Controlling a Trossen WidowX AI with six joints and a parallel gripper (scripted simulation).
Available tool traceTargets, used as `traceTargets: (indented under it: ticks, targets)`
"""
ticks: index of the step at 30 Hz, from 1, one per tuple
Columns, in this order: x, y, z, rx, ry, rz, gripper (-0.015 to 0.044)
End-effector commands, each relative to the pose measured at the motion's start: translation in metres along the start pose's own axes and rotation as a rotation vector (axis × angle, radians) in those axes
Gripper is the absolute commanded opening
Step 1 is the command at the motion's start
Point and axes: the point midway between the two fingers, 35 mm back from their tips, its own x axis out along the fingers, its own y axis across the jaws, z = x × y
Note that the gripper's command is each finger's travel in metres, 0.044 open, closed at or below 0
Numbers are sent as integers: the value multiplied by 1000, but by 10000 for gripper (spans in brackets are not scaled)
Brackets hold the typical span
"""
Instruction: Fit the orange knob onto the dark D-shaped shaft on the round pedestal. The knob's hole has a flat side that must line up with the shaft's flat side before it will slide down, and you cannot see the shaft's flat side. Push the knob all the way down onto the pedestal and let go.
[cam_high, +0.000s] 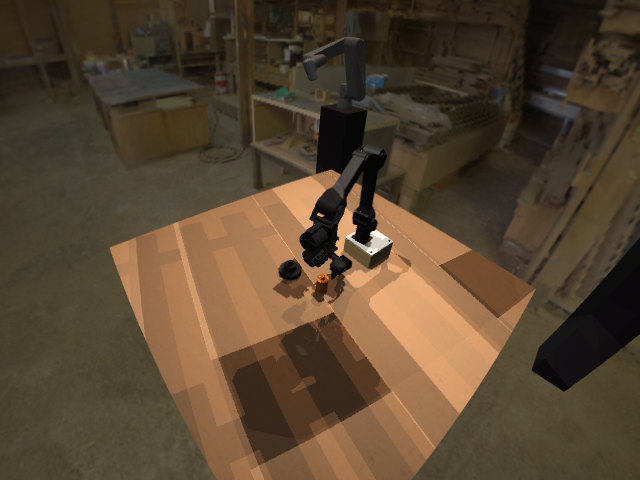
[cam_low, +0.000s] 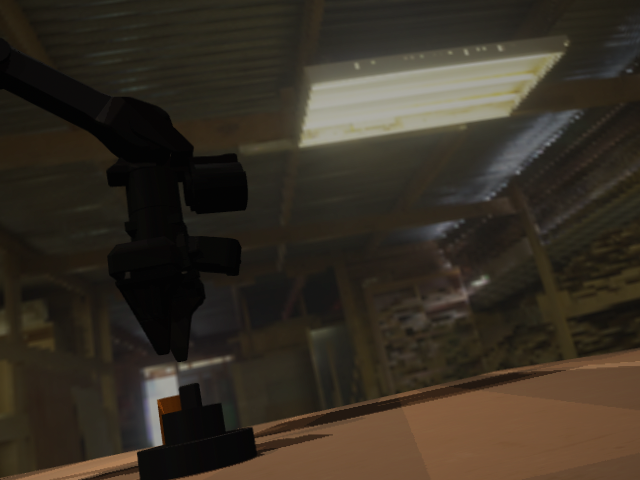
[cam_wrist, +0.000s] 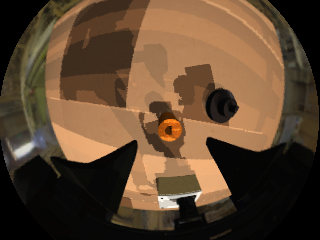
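Observation:
The orange knob (cam_high: 321, 286) (cam_low: 168, 405) (cam_wrist: 177, 133) stands upright on the table, with its hole facing up. The hole shows dark in the wrist view; its flat side is too small to tell surely. The round black pedestal (cam_high: 283, 274) (cam_low: 196, 457) (cam_wrist: 214, 107) stands beside the knob, apart from it, and its dark shaft (cam_low: 190, 396) (cam_wrist: 232, 107) is bare. My gripper (cam_low: 172, 356) (cam_wrist: 174, 143) is open and empty, pointing down above the table near the knob. In the wrist view the knob appears between and just beyond the fingertips. The shaft's flat side cannot be seen.
The arm's white-topped base block (cam_high: 379, 248) (cam_wrist: 177, 186) stands behind the knob in the top view. The wooden table (cam_high: 439, 330) carries dark patches and arm shadows. A dark angular object (cam_high: 584, 341) juts in at the right of that view.

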Motion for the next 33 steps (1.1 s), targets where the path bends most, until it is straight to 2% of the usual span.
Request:
traceTargets:
  ticks: [1, 33]
  targets:
    - [8, -1, 0, 8, -2, -5, 440]
    - [61, 0, 1, 8, -2, -5, 440]
